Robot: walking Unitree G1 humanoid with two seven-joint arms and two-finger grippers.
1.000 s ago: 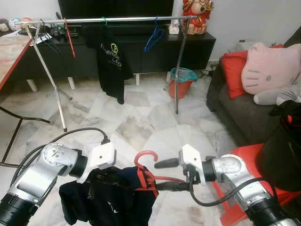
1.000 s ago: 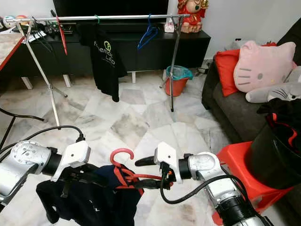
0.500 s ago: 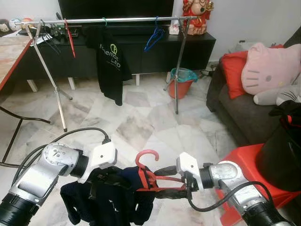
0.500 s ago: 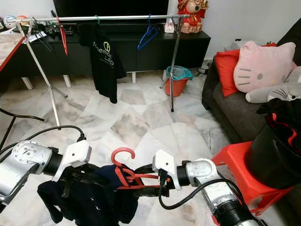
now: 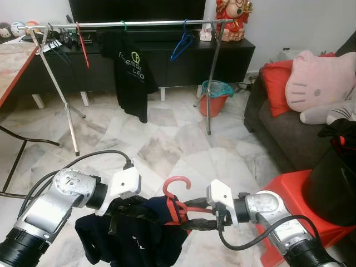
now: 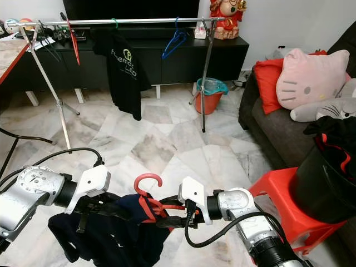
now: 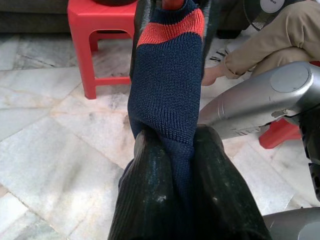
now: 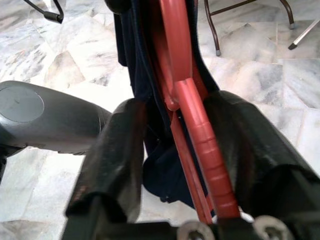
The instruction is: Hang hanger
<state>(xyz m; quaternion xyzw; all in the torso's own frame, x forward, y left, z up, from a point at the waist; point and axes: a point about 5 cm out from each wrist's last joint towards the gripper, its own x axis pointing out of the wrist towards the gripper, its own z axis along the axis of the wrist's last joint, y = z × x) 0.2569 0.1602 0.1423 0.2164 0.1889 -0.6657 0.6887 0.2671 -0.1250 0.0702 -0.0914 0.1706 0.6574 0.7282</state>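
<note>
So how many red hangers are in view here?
2. One red plastic hanger sits inside the dark blue garment, between the left hand and right hand. A thin red hanger hangs near the left end of the metal clothes rail. Clothing may hide others.

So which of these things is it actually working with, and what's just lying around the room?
In use:
- red hanger
- navy garment on it
- left tool, pinching the garment
- right tool, around the hanger
- clothes rail

Just lying about:
- black T-shirt and blue hanger on the rail
- orange bin
- pink cushion
- red stool
</note>
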